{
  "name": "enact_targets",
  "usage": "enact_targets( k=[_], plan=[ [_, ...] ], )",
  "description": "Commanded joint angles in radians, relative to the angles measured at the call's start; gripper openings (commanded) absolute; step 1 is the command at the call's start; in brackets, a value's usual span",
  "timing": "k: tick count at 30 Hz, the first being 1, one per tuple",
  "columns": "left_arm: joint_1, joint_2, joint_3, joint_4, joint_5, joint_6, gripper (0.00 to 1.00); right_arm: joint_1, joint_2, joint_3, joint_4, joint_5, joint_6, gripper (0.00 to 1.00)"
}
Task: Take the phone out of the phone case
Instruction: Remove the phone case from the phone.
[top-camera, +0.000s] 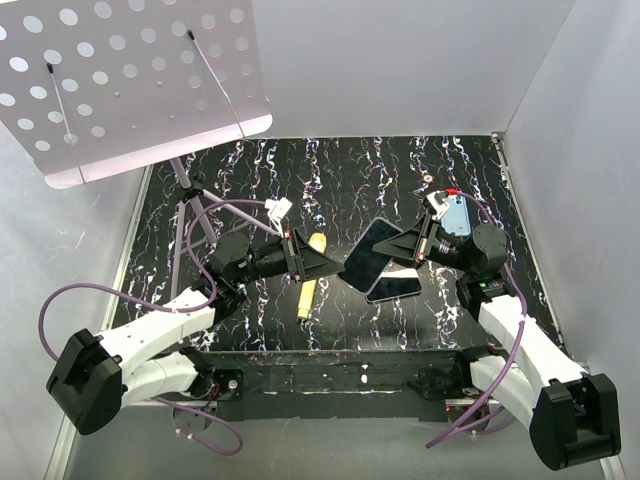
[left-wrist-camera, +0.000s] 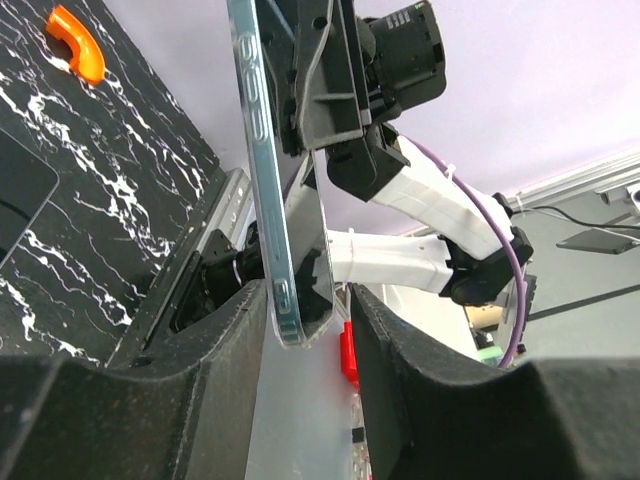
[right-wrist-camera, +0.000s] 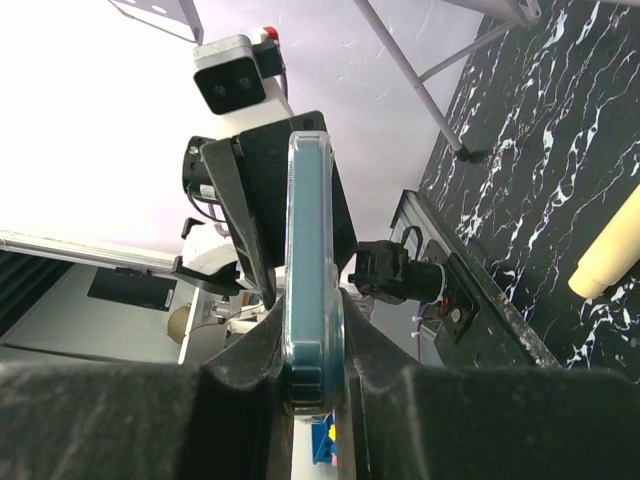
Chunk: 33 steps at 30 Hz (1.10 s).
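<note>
right gripper (right-wrist-camera: 312, 340) clamps the phone case (right-wrist-camera: 312, 230), seen edge-on. left gripper (left-wrist-camera: 308, 312) straddles its far end, jaws narrow but not yet pinching. what's inside is hidden.

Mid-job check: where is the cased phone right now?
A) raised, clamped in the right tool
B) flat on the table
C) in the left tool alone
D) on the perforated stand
A: the cased phone is up off the table, its edge pinched in the right tool, while the left tool only straddles the other edge.
</note>
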<state>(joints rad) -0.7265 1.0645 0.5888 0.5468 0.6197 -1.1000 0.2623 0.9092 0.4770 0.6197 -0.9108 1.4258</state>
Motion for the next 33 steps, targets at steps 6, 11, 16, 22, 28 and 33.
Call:
enact_targets(
  k=[6,11,16,22,28,33],
  plan=[
    [-0.007,0.0,-0.038,0.169,0.087,-0.08,0.31,-0.003,0.005,0.054,0.172,0.047,0.013,0.01],
    [-0.007,0.072,-0.027,0.358,0.182,-0.126,0.22,-0.003,0.022,0.057,0.204,0.026,0.041,0.01],
    [-0.005,0.189,0.019,0.622,0.328,-0.155,0.0,-0.001,0.022,0.074,0.235,-0.023,0.084,0.01],
    [-0.002,0.346,0.101,0.885,0.422,-0.193,0.0,-0.001,0.003,0.066,0.415,-0.06,0.246,0.01],
    [-0.014,0.403,0.169,0.993,0.54,-0.141,0.0,-0.001,0.059,0.057,0.682,-0.066,0.485,0.01],
    [-0.016,0.396,0.238,0.995,0.581,-0.123,0.0,0.026,0.141,0.04,0.83,-0.048,0.599,0.01]
  ],
)
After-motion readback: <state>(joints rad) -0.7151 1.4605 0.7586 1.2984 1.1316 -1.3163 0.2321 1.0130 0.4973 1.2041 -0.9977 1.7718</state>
